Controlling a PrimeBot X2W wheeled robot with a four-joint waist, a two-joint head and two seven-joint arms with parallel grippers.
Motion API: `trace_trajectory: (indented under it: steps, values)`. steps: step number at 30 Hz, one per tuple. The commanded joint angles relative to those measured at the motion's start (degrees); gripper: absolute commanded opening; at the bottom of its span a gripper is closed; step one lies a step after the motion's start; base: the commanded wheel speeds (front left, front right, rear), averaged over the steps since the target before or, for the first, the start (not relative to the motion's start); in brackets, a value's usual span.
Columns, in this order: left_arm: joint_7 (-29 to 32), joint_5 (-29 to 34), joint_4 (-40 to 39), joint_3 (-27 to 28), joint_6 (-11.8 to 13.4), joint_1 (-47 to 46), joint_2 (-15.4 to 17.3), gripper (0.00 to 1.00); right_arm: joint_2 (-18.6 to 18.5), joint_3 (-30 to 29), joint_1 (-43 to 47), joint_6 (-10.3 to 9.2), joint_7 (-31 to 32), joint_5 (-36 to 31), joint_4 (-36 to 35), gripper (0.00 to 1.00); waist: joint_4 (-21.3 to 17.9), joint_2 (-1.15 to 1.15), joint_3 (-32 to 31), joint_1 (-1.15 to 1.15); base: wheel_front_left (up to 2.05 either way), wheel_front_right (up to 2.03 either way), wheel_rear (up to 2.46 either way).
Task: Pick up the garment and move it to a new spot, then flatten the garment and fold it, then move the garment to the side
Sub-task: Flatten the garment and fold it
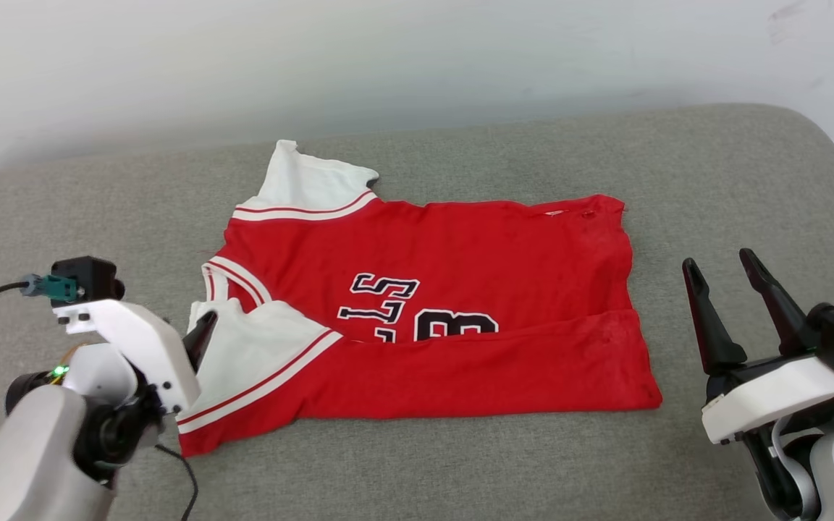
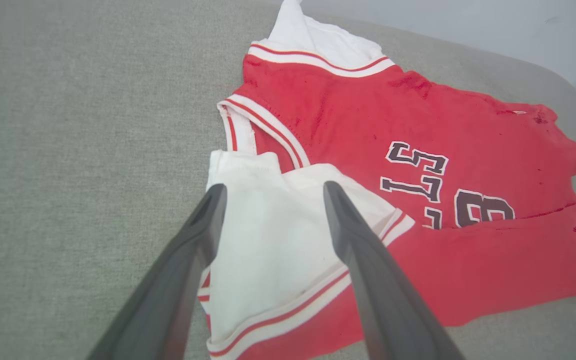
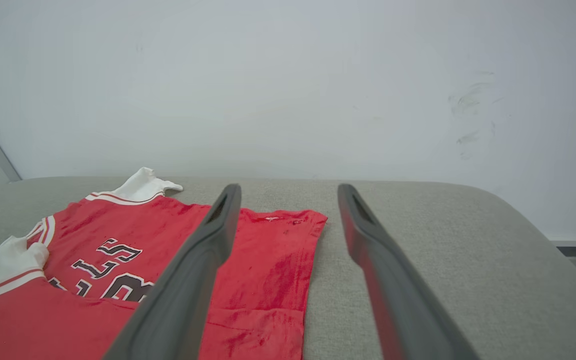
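Head view: garment (image 1: 460, 239) lies mid-cushion (image 1: 714, 166), its near edge folded over the lettering (image 1: 388, 304). Judged soft, light and limp, so pinch the doubled cloth at sleeve and hem corners. Left gripper (image 2: 274, 187) spread above the near sleeve (image 2: 268, 245); right gripper (image 1: 717, 259) spread, empty, right of the hem.
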Motion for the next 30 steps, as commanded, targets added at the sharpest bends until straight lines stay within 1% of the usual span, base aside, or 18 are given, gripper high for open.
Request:
trace_trajectory:
  steps: [1, 4, 6, 9, 12, 13, 14, 15, 16, 17, 19, 21, 23, 27, 30]
  values:
    - [1.43, -0.41, -0.44, 0.10, 0.42, 0.59, 0.90, 1.00, 0.53, -0.32, 0.71, -0.02, 0.13, -0.46, -0.81, 1.00, -0.36, 0.00, 0.08, 0.00, 0.00, 0.00, 0.00]
    - [9.21, -1.55, -1.97, -0.87, 1.79, 2.15, 3.66, 1.00, 2.18, -1.56, 2.57, -0.02, 1.79, -1.85, -4.22, 1.00, -1.15, 0.00, 0.96, 0.00, 0.00, 0.00, 0.00]
    - [13.30, -3.24, -2.42, -1.18, 2.36, 3.00, 4.21, 1.00, 3.02, -2.19, 3.38, -0.02, 2.76, -2.65, -6.17, 1.00, -1.65, 0.00, 1.95, 0.00, 0.00, 0.00, 0.00]
    - [17.90, -4.44, -2.01, -1.70, 3.69, 3.86, 5.21, 1.00, 4.10, -2.74, 4.06, -0.02, 3.59, -3.16, -8.31, 1.00, -2.51, 0.00, 3.65, 0.00, 0.00, 0.00, 0.00]
    - [21.19, -5.18, -1.33, -2.87, 4.70, 4.72, 4.95, 1.00, 4.80, -2.86, 4.12, -0.02, 3.97, -3.21, -9.51, 1.00, -3.17, 0.00, 5.17, 0.00, 0.00, 0.00, 0.00]
    - [22.70, -5.78, -0.35, -3.55, 5.26, 5.27, 4.08, 1.00, 5.21, -2.93, 3.98, -0.02, 4.16, -2.75, -9.73, 1.00, -3.42, 0.00, 6.05, 0.00, 0.00, 0.00, 0.00]
    - [23.50, -6.17, 0.32, -4.04, 5.28, 5.64, 3.67, 1.00, 5.24, -2.89, 3.82, -0.02, 4.15, -2.63, -9.82, 1.00, -3.50, 0.00, 6.33, 0.00, 0.00, 0.00, 0.00]
    - [24.13, -6.99, 0.89, -4.22, 5.08, 6.08, 2.81, 0.50, 5.29, -2.86, 3.73, -0.02, 4.31, -2.50, -9.72, 1.00, -3.54, 0.00, 6.51, 0.00, 0.00, 0.00, 0.00]
    - [24.08, -7.66, 1.22, -4.17, 4.81, 6.53, 1.82, 0.27, 5.35, -2.89, 3.68, -0.02, 4.62, -2.20, -9.51, 1.00, -3.58, 0.00, 6.62, 0.00, 0.00, 0.00, 0.00]
    - [23.72, -7.65, 1.48, -4.43, 4.46, 6.81, 1.38, 0.00, 5.28, -2.96, 3.59, -0.02, 4.63, -1.91, -9.45, 1.00, -3.59, 0.00, 6.65, 0.00, 0.00, 0.00, 0.00]
    - [21.91, -7.89, 1.62, -4.03, 3.99, 7.05, 0.54, 0.00, 4.87, -3.07, 3.73, -0.02, 5.75, -0.83, -8.94, 1.00, -3.35, 0.00, 6.47, 0.00, 0.00, 0.00, 0.00]
    - [19.21, -6.88, 1.68, -3.44, 3.34, 6.79, 1.11, 0.00, 4.23, -3.38, 4.07, -0.02, 7.29, 0.17, -8.49, 1.00, -2.93, 0.00, 6.00, 0.00, 0.00, 0.00, 0.00]
    - [16.70, -6.55, 1.51, -2.74, 2.85, 6.44, 0.78, 0.00, 3.53, -3.68, 4.24, -0.02, 9.40, 1.83, -7.73, 1.00, -2.34, 0.00, 5.30, 0.00, 0.00, 0.00, 0.00]
    - [12.04, -5.76, -0.52, -1.08, 2.04, 5.71, 1.21, 0.00, 1.17, -3.90, 4.21, -0.02, 17.92, 5.72, -4.50, 1.00, -1.23, 0.00, 3.90, 0.00, 0.00, 0.00, 0.00]
    - [9.49, -4.58, -3.28, -0.37, 2.23, 5.77, 2.08, 0.00, -0.68, -2.98, 3.46, -0.02, 27.47, 8.59, -1.58, 1.00, -0.36, 0.00, 3.47, 0.00, 0.00, 0.00, 0.00]
